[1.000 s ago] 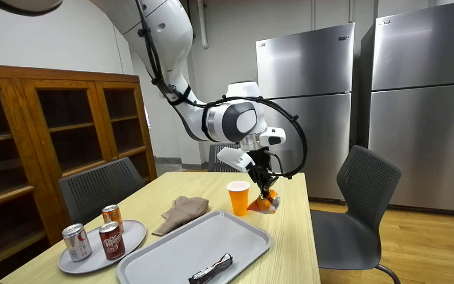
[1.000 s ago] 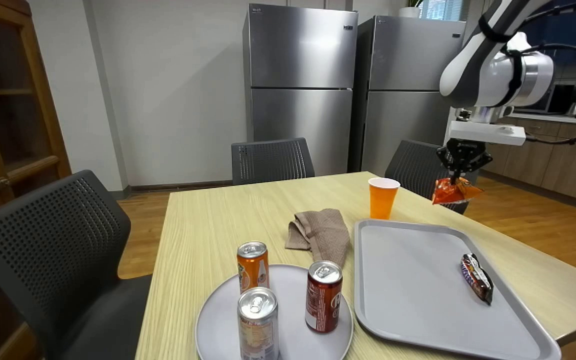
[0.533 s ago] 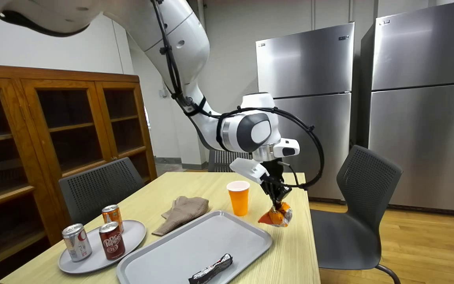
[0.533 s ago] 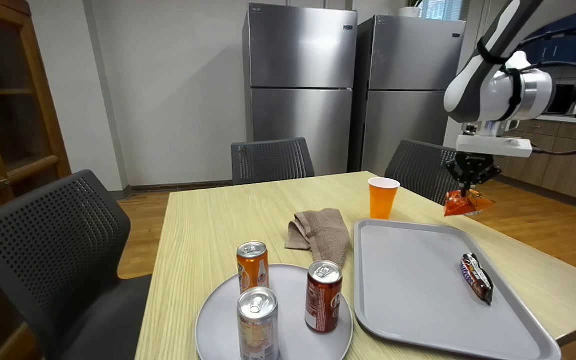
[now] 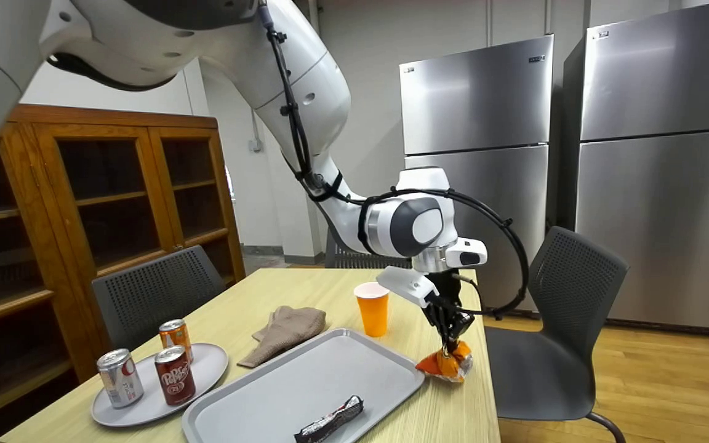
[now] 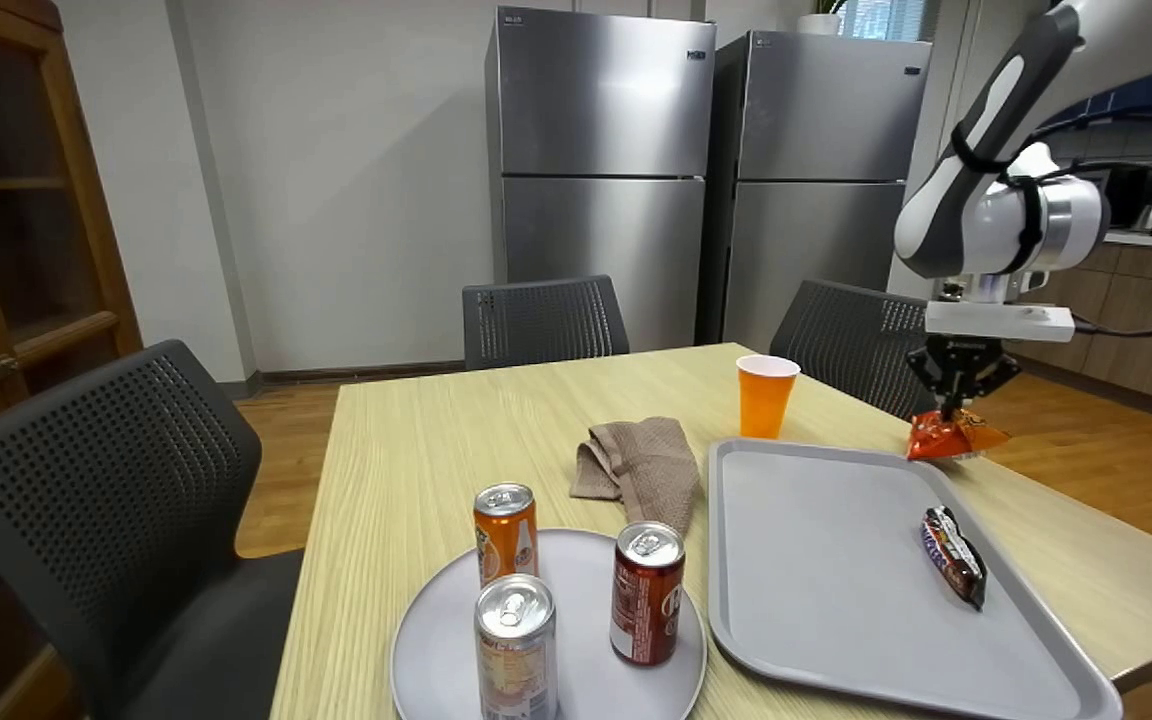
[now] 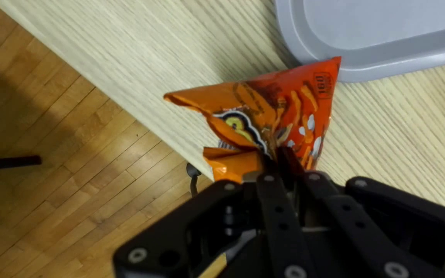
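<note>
My gripper (image 7: 276, 157) is shut on a crumpled orange-red snack bag (image 7: 253, 100), pinching it near its middle. In both exterior views the bag (image 5: 444, 367) hangs low at the right side of the table, beside a corner of the grey tray (image 5: 330, 369). One pointed corner of it overlaps the tray's rim (image 7: 392, 63) in the wrist view. Whether its underside rests on the tabletop I cannot tell. A dark-wrapped bar (image 6: 954, 558) lies on the tray. Behind the tray stands an orange cup (image 6: 766, 400) with a white inside.
A round grey plate (image 6: 576, 700) bears three cans, among them a dark red can (image 6: 648, 590) and an orange can (image 6: 506, 535). A brown cloth (image 5: 293, 329) lies between plate and cup. The table's edge and a dark chair (image 5: 545, 369) are close to the gripper.
The gripper has come down and toward the tray's far-right corner with the bag in its grip. The bag went from well above the table to about tabletop height. Tray, cup and cans stayed put.
</note>
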`<act>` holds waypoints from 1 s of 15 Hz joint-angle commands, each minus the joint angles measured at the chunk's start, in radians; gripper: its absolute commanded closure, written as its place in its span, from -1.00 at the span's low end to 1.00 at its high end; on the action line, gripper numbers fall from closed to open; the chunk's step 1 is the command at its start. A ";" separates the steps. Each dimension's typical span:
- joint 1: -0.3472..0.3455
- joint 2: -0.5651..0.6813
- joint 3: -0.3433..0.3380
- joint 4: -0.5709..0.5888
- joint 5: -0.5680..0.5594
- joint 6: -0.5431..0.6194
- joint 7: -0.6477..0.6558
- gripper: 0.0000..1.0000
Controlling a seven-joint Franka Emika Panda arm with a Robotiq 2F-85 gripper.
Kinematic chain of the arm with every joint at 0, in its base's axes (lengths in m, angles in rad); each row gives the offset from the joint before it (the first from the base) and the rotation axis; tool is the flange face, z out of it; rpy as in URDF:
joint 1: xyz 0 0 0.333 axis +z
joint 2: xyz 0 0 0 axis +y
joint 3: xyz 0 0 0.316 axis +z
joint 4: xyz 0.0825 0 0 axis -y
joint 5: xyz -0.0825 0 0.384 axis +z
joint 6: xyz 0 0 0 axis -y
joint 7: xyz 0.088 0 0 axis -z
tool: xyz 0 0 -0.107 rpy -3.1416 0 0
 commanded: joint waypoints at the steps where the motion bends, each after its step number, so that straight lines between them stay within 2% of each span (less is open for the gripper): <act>1: -0.004 0.026 -0.005 0.060 -0.002 -0.057 0.001 0.16; 7: -0.006 0.011 -0.003 0.064 0.001 -0.061 -0.006 -0.74; 9: -0.005 -0.013 0.002 0.044 0.003 -0.048 -0.014 -0.98; 15: -0.003 -0.136 0.034 -0.055 0.013 -0.043 -0.054 -1.00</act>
